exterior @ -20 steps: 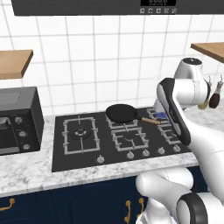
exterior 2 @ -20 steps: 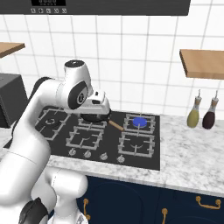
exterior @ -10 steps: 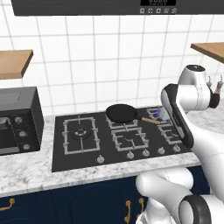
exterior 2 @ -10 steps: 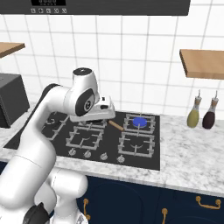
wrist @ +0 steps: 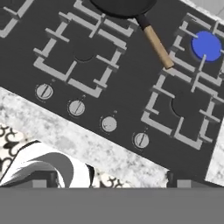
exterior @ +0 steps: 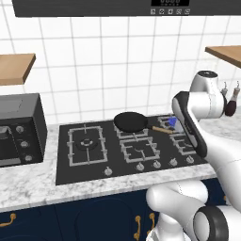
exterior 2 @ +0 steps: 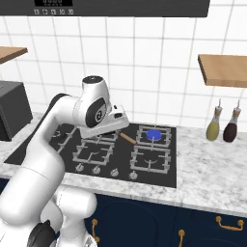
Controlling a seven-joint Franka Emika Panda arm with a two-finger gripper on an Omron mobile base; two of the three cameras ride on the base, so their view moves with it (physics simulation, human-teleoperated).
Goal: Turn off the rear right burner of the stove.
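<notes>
**Burner still lit, knob not reached**

The rear right burner (exterior 2: 154, 134) glows blue at the stove's (exterior 2: 159, 178) back right corner, so nothing is done yet. The arm hangs above the cooktop, touching no knob; the reach, grip and turn are all left. Gripper state: open, fingertips wide apart. The hand view lays out four knobs (wrist: 141, 140) along the front edge and the frying pan's (exterior: 132, 122) wooden handle; the left base view adds the toaster oven (exterior: 19, 129).

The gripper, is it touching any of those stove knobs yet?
Apart. In the hand view the knobs lie well beyond the gripper, with bare counter between them.
</notes>
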